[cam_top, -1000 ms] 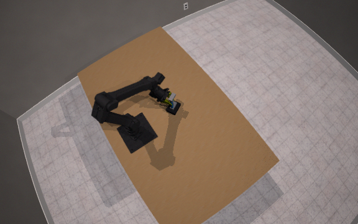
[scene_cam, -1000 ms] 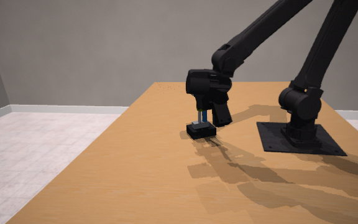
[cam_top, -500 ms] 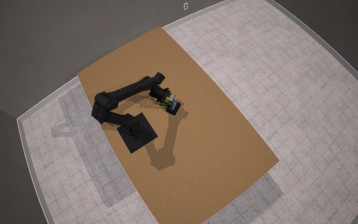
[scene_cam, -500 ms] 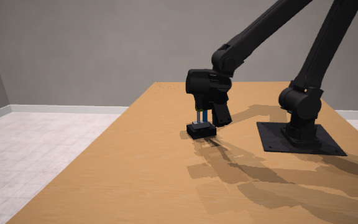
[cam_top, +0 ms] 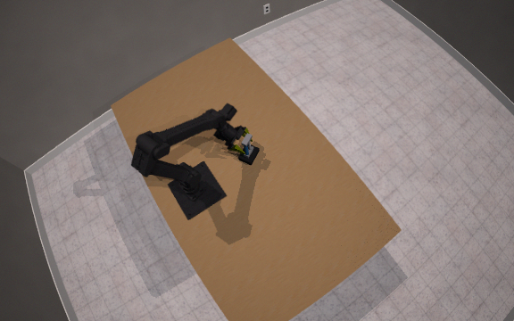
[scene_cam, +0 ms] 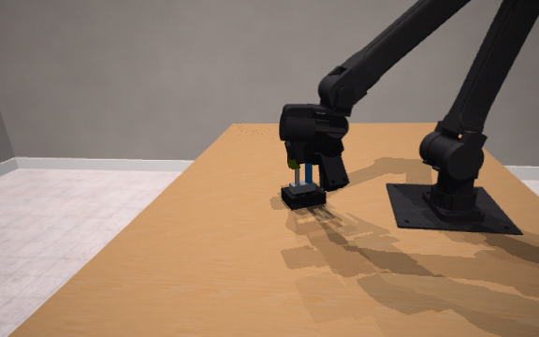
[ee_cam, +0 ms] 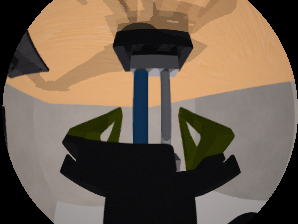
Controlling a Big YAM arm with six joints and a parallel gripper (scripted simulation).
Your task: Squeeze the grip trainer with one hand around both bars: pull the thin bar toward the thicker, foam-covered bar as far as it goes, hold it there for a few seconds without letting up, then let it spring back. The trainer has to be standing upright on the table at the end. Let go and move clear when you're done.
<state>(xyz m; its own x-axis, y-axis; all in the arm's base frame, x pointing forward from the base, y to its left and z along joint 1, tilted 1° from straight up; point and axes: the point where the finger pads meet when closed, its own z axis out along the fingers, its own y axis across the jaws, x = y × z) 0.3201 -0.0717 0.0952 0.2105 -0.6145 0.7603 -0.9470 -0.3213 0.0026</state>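
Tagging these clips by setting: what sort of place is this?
Likely a robot test or lab room, though nothing names it. A single black arm is bolted by its base plate to a bare-topped wooden table, with plain grey walls and pale tiled floor around.

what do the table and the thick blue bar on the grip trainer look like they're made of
Table: probably wood, matte, from the tan colour and faint grain streaks. Blue bar: likely foam-covered, dull, judging by its even colour without bright highlights.
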